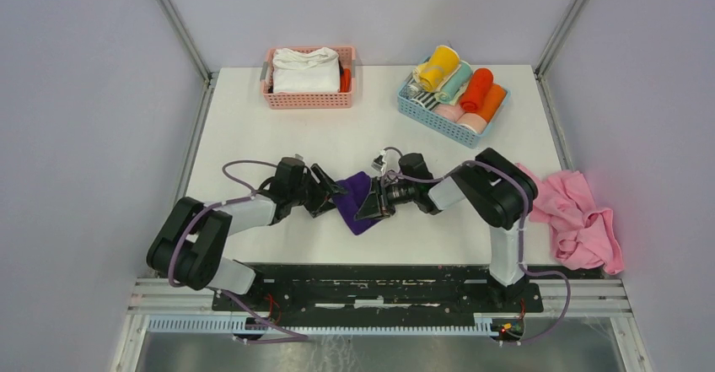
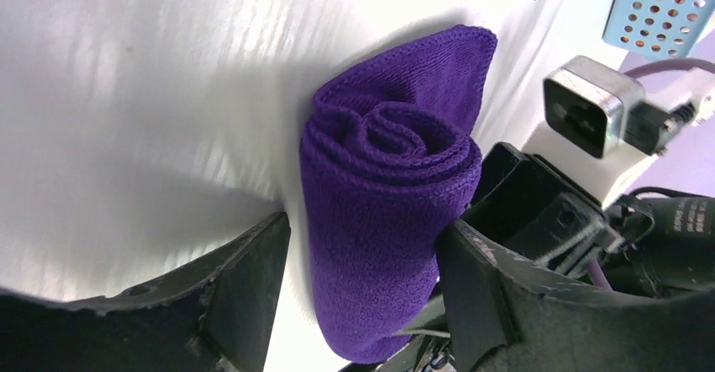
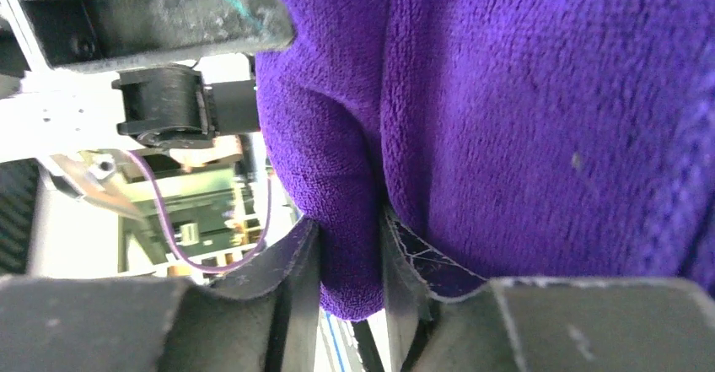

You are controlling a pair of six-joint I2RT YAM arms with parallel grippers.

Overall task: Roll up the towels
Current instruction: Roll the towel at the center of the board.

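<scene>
The dark purple towel [image 1: 358, 202] lies rolled near the table's front middle, between both grippers. In the left wrist view its spiral end [image 2: 388, 144] faces the camera. My left gripper [image 2: 361, 250] straddles the roll with its jaws wide: the right finger [image 2: 472, 279] touches the cloth, while the left finger [image 2: 253, 279] stands a little off it. My right gripper [image 3: 348, 237] pinches a fold of the purple towel [image 3: 523, 119] from the other side. A yellow rolled towel [image 1: 440, 67] sits in the blue basket.
A pink basket [image 1: 309, 100] with white cloths stands at the back left. A blue basket [image 1: 455, 127] with several coloured rolls is at the back right. A pale pink cloth [image 1: 577, 216] lies heaped at the table's right edge.
</scene>
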